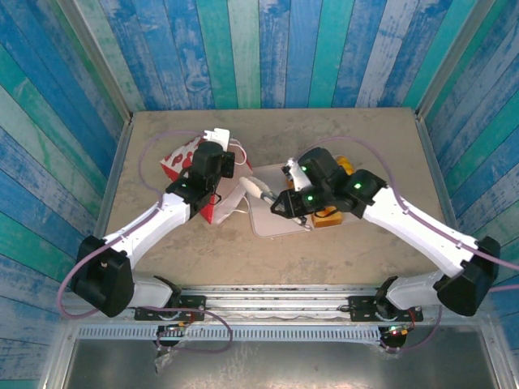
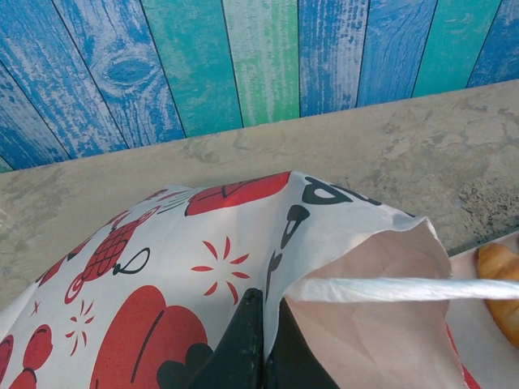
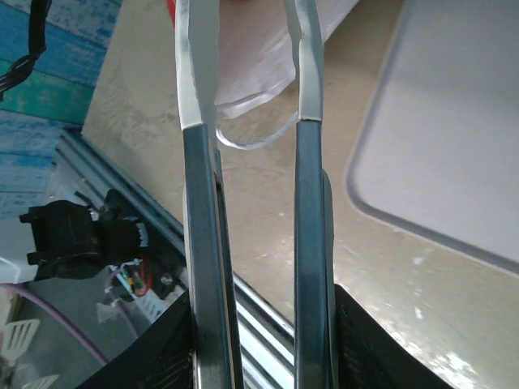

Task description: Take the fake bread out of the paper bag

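Rim of paper bag (image 2: pixel 162 267) is pinched by left gripper (image 2: pixel 268 318); right gripper (image 1: pixel 279 207), jaws narrowly parted, is positioned just beside bag mouth.

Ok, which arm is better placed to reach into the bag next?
Right. The left gripper is shut on the paper bag at its rim, so it is busy. The right gripper holds tongs, jaws apart, pointing toward the bag's mouth.
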`<state>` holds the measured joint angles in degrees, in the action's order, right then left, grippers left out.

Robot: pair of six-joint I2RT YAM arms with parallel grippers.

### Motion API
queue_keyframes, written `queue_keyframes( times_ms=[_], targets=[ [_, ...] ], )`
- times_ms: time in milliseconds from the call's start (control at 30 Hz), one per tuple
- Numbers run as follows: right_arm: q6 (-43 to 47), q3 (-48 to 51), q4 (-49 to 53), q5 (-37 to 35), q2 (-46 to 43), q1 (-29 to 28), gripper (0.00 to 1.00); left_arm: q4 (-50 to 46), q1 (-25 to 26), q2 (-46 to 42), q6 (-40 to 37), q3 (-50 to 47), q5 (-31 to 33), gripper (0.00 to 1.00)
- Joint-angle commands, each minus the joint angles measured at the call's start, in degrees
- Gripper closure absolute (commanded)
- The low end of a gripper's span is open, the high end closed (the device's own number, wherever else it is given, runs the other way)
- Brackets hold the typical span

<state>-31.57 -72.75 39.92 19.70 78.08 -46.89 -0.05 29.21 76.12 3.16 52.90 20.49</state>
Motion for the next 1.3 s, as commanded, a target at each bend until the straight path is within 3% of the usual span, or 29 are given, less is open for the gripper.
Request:
queue_keyframes(
  times_ms=[0,467,1267],
  targets=[
    [-2.62,-0.13,-7.58,5.48,4.0,-0.74,0.6,0.57,0.08,-0.7,-0.85,2.08,-1.54,1.0],
    [-7.59,-7.14,-14.13,3.07,21.88,-0.91,0.6,3.13,0.0,-3.85,-2.85,-0.14,-7.88,1.0],
    [-17.64,-8.31,-27.52,-0.33,28.09,0.3,0.54,3.73,0.06,-7.21,-2.51,-3.0,-11.79,1.0]
  ],
)
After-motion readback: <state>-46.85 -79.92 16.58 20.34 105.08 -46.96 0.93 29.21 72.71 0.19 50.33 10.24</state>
